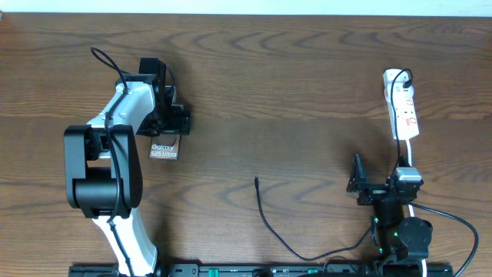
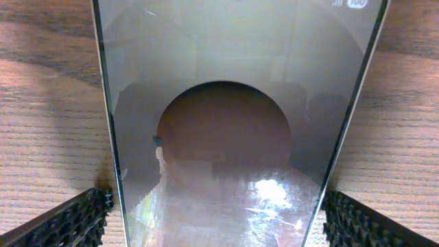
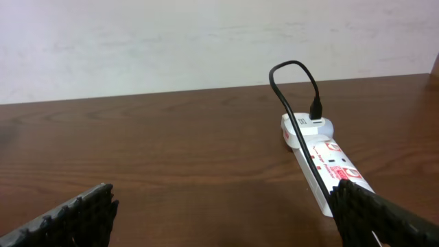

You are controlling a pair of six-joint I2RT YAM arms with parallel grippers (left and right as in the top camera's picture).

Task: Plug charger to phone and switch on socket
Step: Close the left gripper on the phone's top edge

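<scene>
The phone [image 1: 164,150] lies flat on the wooden table, its white "Galaxy S25 Ultra" lettering showing. My left gripper [image 1: 167,132] hovers over its middle. In the left wrist view the phone [image 2: 233,137] fills the space between the two fingers [image 2: 68,223], a small gap on each side; the left gripper [image 2: 219,230] is open. The charger [image 1: 265,215] is a thin black cable whose free tip lies mid-table, apart from both grippers. The white socket [image 1: 401,104] lies at the right. My right gripper [image 1: 378,175] stands open just short of the socket [image 3: 322,154].
A black cable [image 3: 295,96] loops into the socket's far end. The socket's white cord [image 1: 442,211] runs down to the right past the right arm's base. A pale wall [image 3: 206,41] rises behind the table's far edge.
</scene>
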